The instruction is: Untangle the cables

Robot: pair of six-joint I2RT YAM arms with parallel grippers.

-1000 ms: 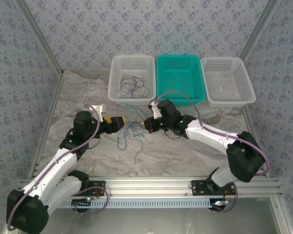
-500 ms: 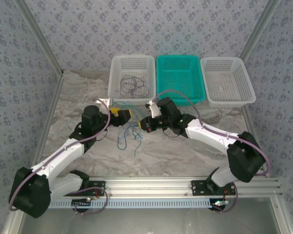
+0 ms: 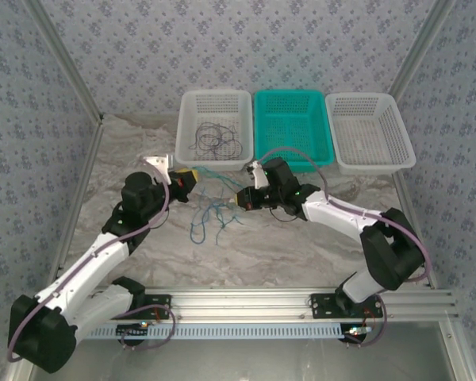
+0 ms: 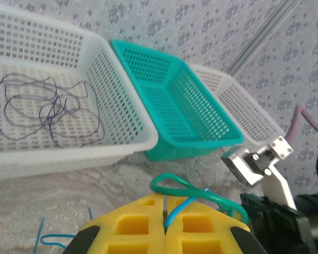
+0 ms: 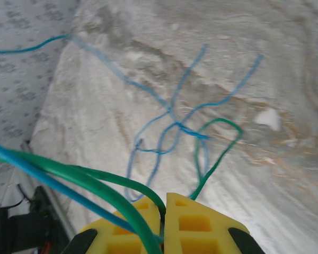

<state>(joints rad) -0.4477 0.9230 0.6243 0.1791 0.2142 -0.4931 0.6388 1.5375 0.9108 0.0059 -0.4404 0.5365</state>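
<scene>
Over marbled table [image 3: 317,246], left gripper [image 3: 187,176] and right gripper [image 3: 242,198] are clamping cables [image 3: 214,213]. Letting go with the right gripper is probably coming next.

Left wrist view: the bottom edge cuts off the left gripper [image 4: 164,203]; the green cable [image 4: 153,185] loops over its fingertips and the blue cable [image 4: 183,203] vanishes between its pressed-together pads [image 4: 140,227]. Right wrist view: both cables blur and leave frame at left. Top view: their crossings are too fine to resolve.
</scene>
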